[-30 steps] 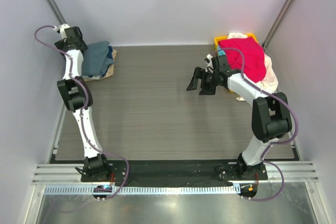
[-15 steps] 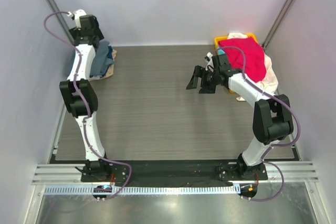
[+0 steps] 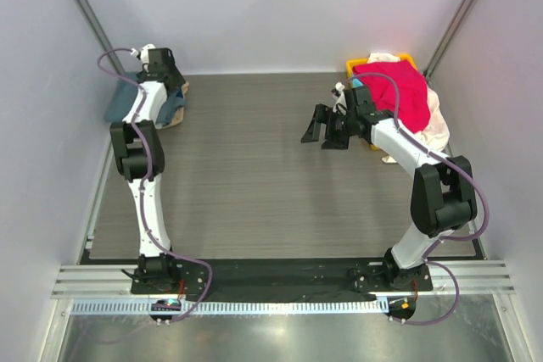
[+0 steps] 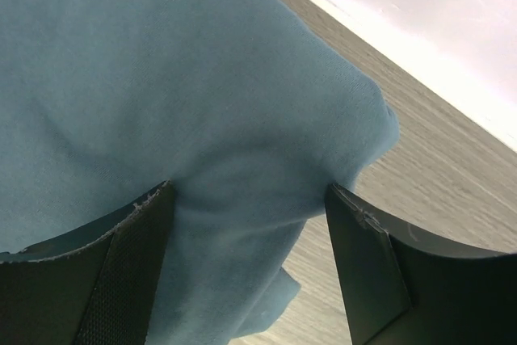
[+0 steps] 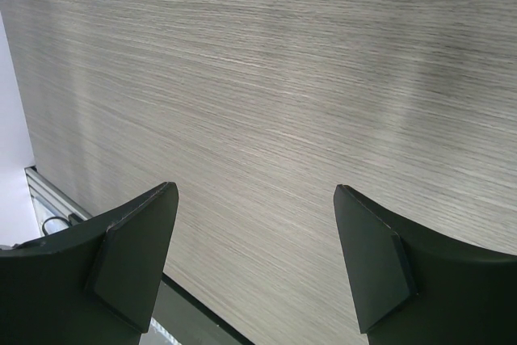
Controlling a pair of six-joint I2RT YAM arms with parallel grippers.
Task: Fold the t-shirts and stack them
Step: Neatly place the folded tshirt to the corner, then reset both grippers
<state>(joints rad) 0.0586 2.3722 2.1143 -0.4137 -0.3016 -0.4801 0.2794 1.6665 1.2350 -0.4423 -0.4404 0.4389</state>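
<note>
A folded slate blue-grey t-shirt [image 3: 125,104] lies on a tan one [image 3: 176,119] at the far left of the table. My left gripper [image 3: 166,80] hangs over this stack, mostly hidden by its own wrist. In the left wrist view the slate t-shirt [image 4: 161,78] fills the left and middle of the frame, and the left gripper [image 4: 250,268] is open with the cloth between its fingers [image 4: 121,272]. My right gripper [image 3: 321,130] is open and empty above bare table, as the right wrist view [image 5: 254,264] also shows. Red [image 3: 397,91], cream [image 3: 436,118] and turquoise [image 3: 358,85] t-shirts are heaped at the far right.
A yellow plastic basket [image 3: 355,65] holds the heap at the far right corner. Grey walls close in the table on the left, back and right. A metal rail [image 3: 280,281] runs along the near edge by the arm bases.
My left arm has swung right from the left wall to over the folded stack, so the slate t-shirt now shows on its left. My right arm has barely moved.
</note>
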